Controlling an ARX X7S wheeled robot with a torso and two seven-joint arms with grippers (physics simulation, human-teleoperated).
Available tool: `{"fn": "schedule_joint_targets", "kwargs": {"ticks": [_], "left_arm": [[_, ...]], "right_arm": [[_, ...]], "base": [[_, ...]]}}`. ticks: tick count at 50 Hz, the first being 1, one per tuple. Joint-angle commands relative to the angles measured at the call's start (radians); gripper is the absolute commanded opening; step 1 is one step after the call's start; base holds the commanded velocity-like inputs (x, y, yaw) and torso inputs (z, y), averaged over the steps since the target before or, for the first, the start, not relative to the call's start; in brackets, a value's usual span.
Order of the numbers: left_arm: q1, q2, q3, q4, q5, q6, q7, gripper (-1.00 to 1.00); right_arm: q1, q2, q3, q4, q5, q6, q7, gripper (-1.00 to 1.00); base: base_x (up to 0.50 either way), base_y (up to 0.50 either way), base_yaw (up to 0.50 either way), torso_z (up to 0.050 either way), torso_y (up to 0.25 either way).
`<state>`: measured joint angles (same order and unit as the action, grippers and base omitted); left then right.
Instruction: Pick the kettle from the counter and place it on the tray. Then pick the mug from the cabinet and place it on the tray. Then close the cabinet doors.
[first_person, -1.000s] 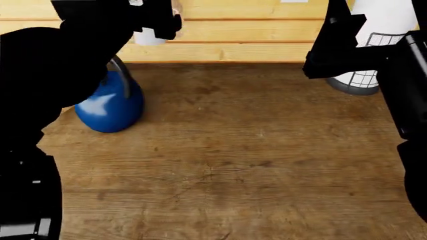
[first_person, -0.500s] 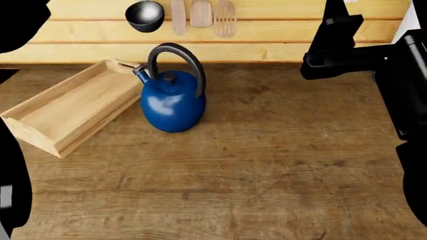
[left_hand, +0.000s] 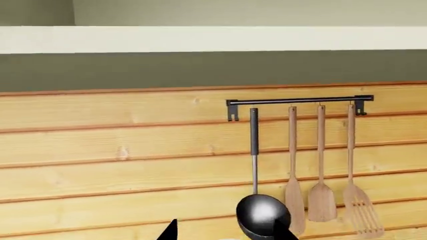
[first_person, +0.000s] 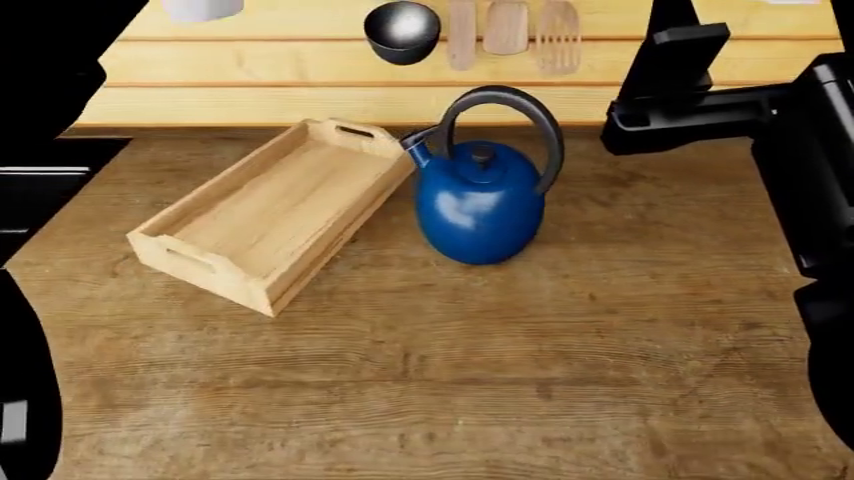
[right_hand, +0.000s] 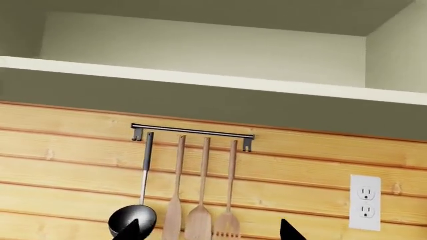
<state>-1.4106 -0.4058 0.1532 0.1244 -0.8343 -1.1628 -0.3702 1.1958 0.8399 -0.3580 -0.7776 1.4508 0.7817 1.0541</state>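
The blue kettle (first_person: 478, 205) with its black arched handle stands upright on the brown counter (first_person: 534, 350), its spout toward the tray. The pale-wood tray (first_person: 267, 225) lies at an angle just left of the kettle, with nothing in it. My left gripper (left_hand: 227, 232) and right gripper (right_hand: 210, 231) are both raised and face the wall planks. Each shows two fingertips wide apart with nothing between them. In the head view my arms show only as black shapes at the sides, well clear of the kettle. The mug is partly in view at the top edge.
A rail with a black ladle (first_person: 400, 28) and wooden utensils (first_person: 507, 28) hangs on the yellow plank wall behind the kettle. Above the planks is an open cabinet shelf (right_hand: 200, 80); no doors show. A wall socket (right_hand: 365, 201) sits to the right of the rail.
The head view has swung left: the kettle now appears further right and the whole tray has come into view. My left arm no longer covers the kettle.
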Motion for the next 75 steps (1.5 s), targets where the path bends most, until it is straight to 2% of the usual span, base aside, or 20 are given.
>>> {"fn": "schedule_joint_targets", "kwargs": {"ticks": [1, 16, 26, 36, 47, 52, 75], "left_arm": [[0.067, -0.011, 0.006, 0.009, 0.004, 0.037, 0.01, -1.0], [0.167, -0.004, 0.082, -0.007, 0.053, 0.117, 0.053, -1.0], [0.23, 0.026, 0.147, -0.089, 0.124, 0.231, 0.096, -1.0], [0.222, 0.122, 0.244, -0.37, 0.255, 0.429, 0.164, -1.0], [0.142, 0.239, 0.328, -0.709, 0.359, 0.606, 0.245, -1.0], [0.129, 0.249, 0.335, -0.733, 0.362, 0.615, 0.253, -1.0], [0.127, 0.234, 0.35, -0.635, 0.333, 0.554, 0.251, -1.0]], "right_arm": [[0.001, -0.003, -0.002, 0.0, -0.007, -0.002, -0.003, 1.0], [0.019, 0.006, 0.005, 0.015, 0.007, -0.001, -0.007, 1.0], [0.221, 0.006, -0.01, 0.069, 0.134, 0.078, 0.049, 1.0], [0.389, -0.025, -0.049, 0.139, 0.191, 0.152, 0.07, 1.0], [0.448, -0.044, -0.069, 0.174, 0.194, 0.178, 0.066, 1.0], [0.46, -0.043, -0.063, 0.18, 0.199, 0.175, 0.06, 1.0], [0.442, -0.033, -0.059, 0.176, 0.194, 0.162, 0.047, 1.0]], "base": [[0.0, 0.5, 0.0, 0.0, 0.0], [0.0, 0.5, 0.0, 0.0, 0.001], [0.0, 0.0, 0.0, 0.002, 0.001], [0.0, 0.0, 0.0, 0.0, 0.0], [0.0, 0.0, 0.0, 0.0, 0.001], [0.05, 0.0, 0.0, 0.0, 0.0], [0.5, 0.0, 0.0, 0.0, 0.001]]}}
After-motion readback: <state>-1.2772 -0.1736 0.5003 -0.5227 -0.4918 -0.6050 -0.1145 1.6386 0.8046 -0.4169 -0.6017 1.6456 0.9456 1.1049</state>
